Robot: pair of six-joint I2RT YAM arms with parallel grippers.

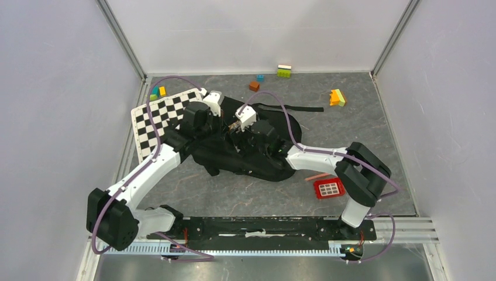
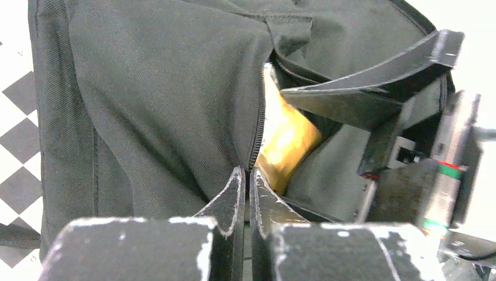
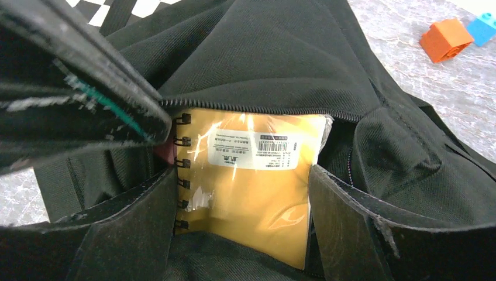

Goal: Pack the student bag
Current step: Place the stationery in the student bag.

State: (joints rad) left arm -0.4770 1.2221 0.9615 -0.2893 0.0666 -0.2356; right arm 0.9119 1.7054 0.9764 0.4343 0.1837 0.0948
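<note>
Your left gripper (image 2: 248, 178) pinches the student bag (image 2: 158, 99); your right gripper (image 3: 241, 175) straddles the notebook (image 3: 257, 205), hold unclear. Centre-frame, its spiral (image 3: 182, 161) could snag the zipper (image 3: 263, 111).

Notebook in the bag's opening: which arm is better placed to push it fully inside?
Right. The right gripper is open and straddles the yellow notebook at the zipper opening, lined up to push. The left gripper is shut on the edge of the bag beside the zipper, seemingly holding the opening.
</note>
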